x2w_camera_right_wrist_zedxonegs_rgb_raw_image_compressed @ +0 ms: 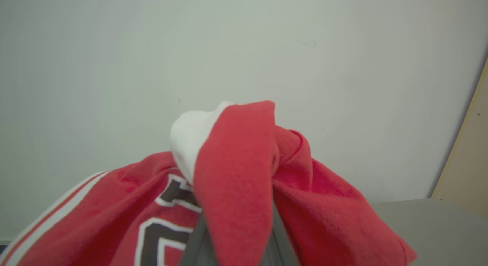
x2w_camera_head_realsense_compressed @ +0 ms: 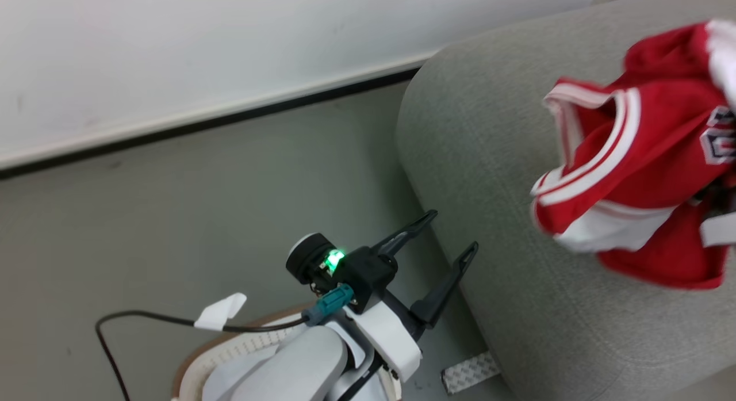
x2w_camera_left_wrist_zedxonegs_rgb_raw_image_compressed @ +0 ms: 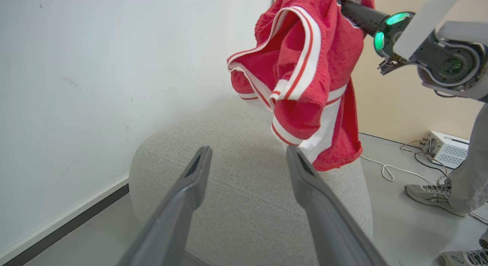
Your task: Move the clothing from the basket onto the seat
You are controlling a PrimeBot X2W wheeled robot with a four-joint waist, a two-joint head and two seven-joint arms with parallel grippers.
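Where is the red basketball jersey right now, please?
The red basketball jersey hangs at the head view's right, over the light-grey woven couch, held by the right gripper.

Bright even indoor light, soft shadows, wide-angle wrist distortion, slightly blurred jersey

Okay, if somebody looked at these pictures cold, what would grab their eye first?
The red jersey grabs the eye, bunched in the right gripper and hanging over the grey couch. Next comes the left gripper, open and empty beside the couch's edge, with a green light on its wrist. A person's sneaker stands on the floor past the couch.
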